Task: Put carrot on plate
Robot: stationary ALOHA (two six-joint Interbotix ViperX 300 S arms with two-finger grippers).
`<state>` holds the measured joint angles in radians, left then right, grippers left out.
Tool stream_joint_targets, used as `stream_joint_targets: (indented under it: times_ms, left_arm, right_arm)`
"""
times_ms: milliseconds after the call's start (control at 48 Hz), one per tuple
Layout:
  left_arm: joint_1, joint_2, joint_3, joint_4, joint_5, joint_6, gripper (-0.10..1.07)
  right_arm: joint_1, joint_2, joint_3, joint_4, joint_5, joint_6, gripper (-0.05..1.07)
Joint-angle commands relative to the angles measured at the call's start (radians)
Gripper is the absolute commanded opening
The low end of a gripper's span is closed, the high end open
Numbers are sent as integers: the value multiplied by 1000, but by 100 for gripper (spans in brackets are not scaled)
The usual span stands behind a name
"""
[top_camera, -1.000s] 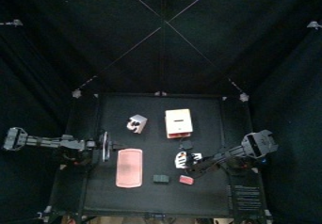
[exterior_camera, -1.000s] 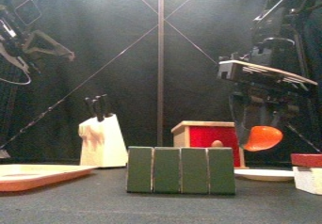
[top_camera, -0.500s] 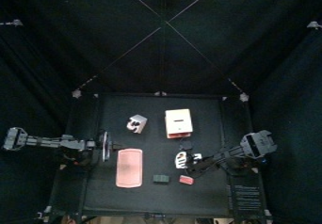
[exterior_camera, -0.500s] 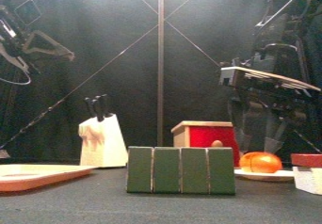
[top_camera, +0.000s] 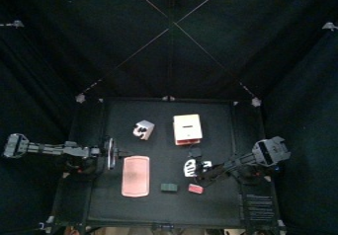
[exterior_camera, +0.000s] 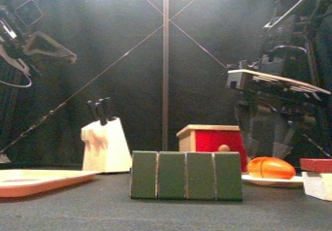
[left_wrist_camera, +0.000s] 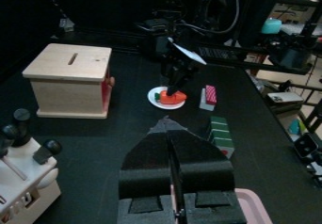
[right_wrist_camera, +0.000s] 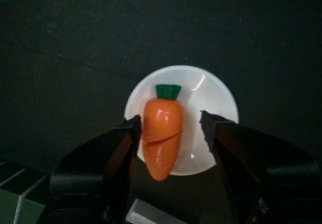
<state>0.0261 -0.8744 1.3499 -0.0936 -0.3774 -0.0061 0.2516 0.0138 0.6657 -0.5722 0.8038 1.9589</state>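
I see the carrot (right_wrist_camera: pixel 164 134) now lying on the white plate (right_wrist_camera: pixel 214 101), no longer hanging from my right gripper (right_wrist_camera: pixel 171 129) as it did a second ago; the placing looks done. Its jaws stand spread either side of the carrot. The front view shows only an orange lump. My left gripper (left_wrist_camera: pixel 175 145), pressed together, rests well apart.

Knife block (exterior_camera: pixel 107 146), red-and-wood box (exterior_camera: pixel 213 143), green ribbed block (exterior_camera: pixel 187 176), pink tray (top_camera: pixel 134 176) on black table (top_camera: pixel 158 145).
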Motion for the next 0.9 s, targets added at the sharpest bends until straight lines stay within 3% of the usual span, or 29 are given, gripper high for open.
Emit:
stream_joint_targets:
  times_ms: [0, 875]
  left_arm:
    - [3, 3, -14, -2, -9, 2, -2]
    - [6, 3, -14, 2, -9, 9, -2]
  right_arm:
    - [-5, -15, -18, -3, 0, -2, 88]
    - [0, -15, -28, -2, 11, 3, 88]
